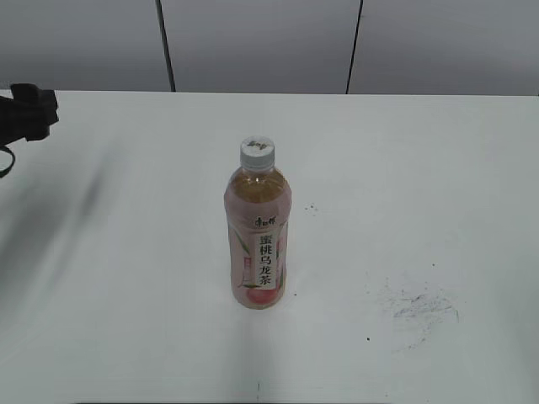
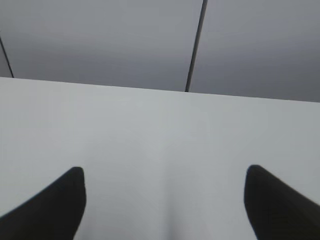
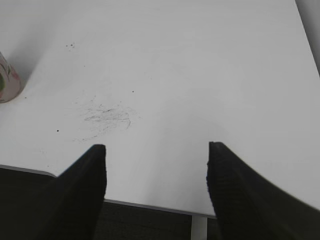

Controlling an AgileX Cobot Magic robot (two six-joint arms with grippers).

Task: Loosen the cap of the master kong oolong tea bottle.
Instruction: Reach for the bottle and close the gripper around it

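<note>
bottle (image 3: 7,80): cut by left edge, base only | left arm (image 1: 25,114): cut off, blurred

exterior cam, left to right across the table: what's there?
Black arm part at the left edge → master kong oolong tea bottle, standing upright with its cap on → small dark speck → grey scuff marks on the table. Only the left arm's fingers are visible in this view.

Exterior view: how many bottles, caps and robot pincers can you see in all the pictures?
Bottles: 1, the master kong oolong tea bottle
Caps: 1, the cap, on the bottle
Pincers: 2, the left pincer and the right pincer, both open and empty
Total: 4
</note>
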